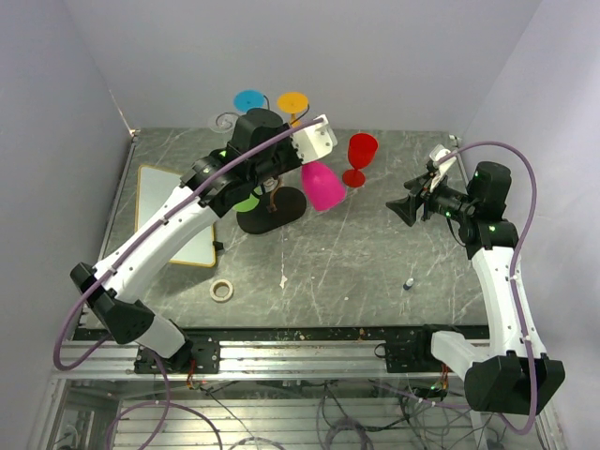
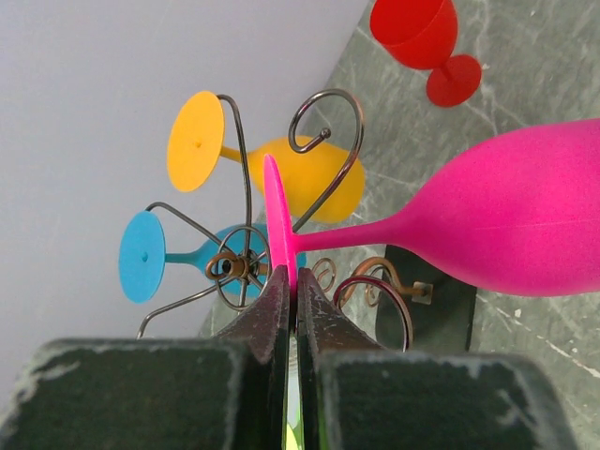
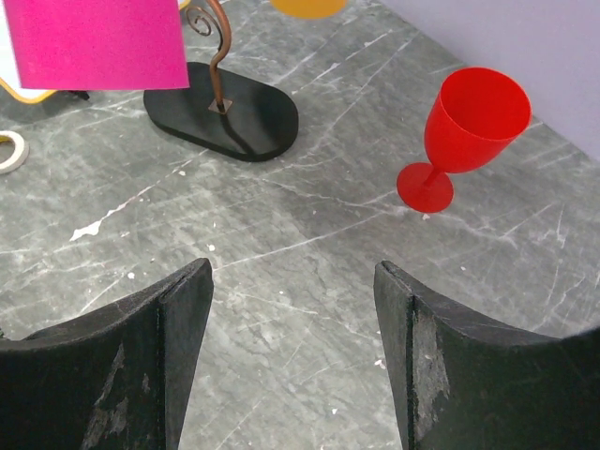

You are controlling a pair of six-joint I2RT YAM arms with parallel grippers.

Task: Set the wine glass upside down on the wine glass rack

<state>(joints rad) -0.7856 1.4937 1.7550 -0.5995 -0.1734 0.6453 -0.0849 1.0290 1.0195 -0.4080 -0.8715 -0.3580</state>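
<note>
A pink wine glass (image 2: 525, 216) hangs upside down beside the wine glass rack (image 2: 328, 122), and my left gripper (image 2: 295, 274) is shut on the edge of its foot. Its bowl (image 1: 322, 186) hangs above the table just right of the rack's black oval base (image 1: 272, 208). An orange glass (image 2: 305, 173) and a blue glass (image 2: 145, 255) hang on the rack's wire arms. A red wine glass (image 1: 361, 155) stands upright on the table to the right. My right gripper (image 3: 292, 272) is open over bare table, well short of the red glass (image 3: 473, 117).
A white board (image 1: 173, 214) lies at the left of the table. Near the front edge are a tape roll (image 1: 221, 290) and a small blue object (image 1: 409, 282). Walls close in on the back and both sides.
</note>
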